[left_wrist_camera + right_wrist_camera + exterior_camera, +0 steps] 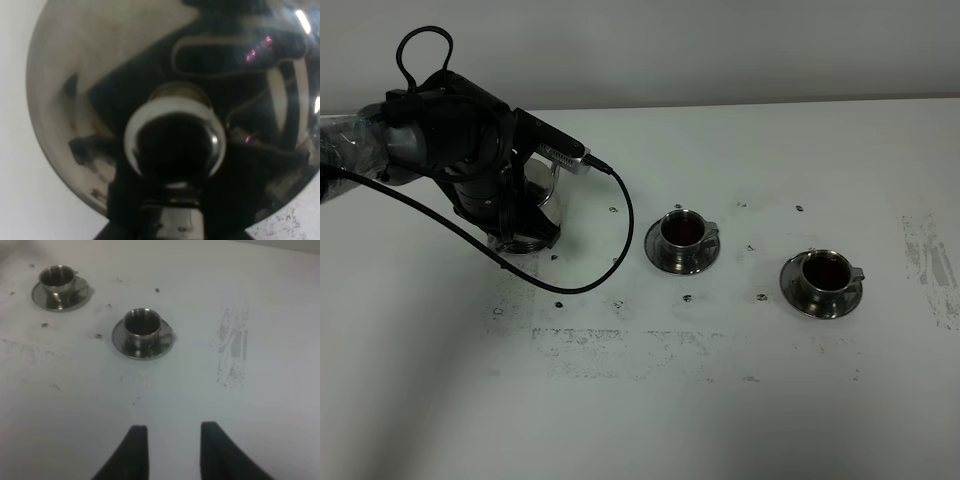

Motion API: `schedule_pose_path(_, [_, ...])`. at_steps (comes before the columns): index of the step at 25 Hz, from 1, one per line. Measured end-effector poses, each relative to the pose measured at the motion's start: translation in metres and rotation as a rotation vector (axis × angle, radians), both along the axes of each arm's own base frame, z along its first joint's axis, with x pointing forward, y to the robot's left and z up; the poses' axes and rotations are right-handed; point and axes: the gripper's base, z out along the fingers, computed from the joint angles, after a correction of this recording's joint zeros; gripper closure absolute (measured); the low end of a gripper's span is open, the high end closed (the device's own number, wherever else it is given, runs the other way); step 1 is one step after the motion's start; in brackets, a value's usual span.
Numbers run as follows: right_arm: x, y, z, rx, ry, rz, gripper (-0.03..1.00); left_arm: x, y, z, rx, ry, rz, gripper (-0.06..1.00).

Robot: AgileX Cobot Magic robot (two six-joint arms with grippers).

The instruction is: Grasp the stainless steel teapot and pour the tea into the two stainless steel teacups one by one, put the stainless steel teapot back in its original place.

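**Teapot back at its place, cups filled**

White, scuffed tabletop [650, 400] carried everything. At its left the left gripper [525, 215] sat shut over the stainless steel teapot [100, 75], apparently on its handle — the grip itself was hidden. Both stainless steel teacups [682, 231] [823, 272] on saucers held dark tea. Best practice: seat the pot level and release slowly. Its mirror-bright dome and knob [174, 137] reflected the arm. The right gripper [172, 450] hung empty, jaws barely apart.

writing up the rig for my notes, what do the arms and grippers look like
The left arm is black with glossy joints, partly wrapped in clear plastic, trailing a looping black cable and carrying a small silver camera module. The right gripper shows two dark tapered fingers.
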Motion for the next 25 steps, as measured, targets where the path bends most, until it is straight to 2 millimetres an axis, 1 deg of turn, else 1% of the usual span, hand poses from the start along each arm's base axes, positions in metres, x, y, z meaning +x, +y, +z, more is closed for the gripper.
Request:
schedule_pose_path(16, [0.0, 0.0, 0.0, 0.0, 0.0, 0.0, 0.73, 0.0007, 0.0007, -0.0013, 0.012, -0.002, -0.007, 0.76])
schedule_pose_path(18, [0.0, 0.0, 0.0, 0.0, 0.0, 0.0, 0.73, 0.0009, 0.0009, -0.0012, 0.015, -0.004, -0.01, 0.72])
schedule_pose_path(23, [0.0, 0.0, 0.0, 0.0, 0.0, 0.0, 0.73, 0.0009, 0.0011, -0.0012, 0.017, -0.004, -0.01, 0.54])
schedule_pose_path(25, [0.0, 0.0, 0.0, 0.0, 0.0, 0.0, 0.73, 0.0002, 0.0015, -0.0013, 0.021, 0.004, -0.007, 0.49])
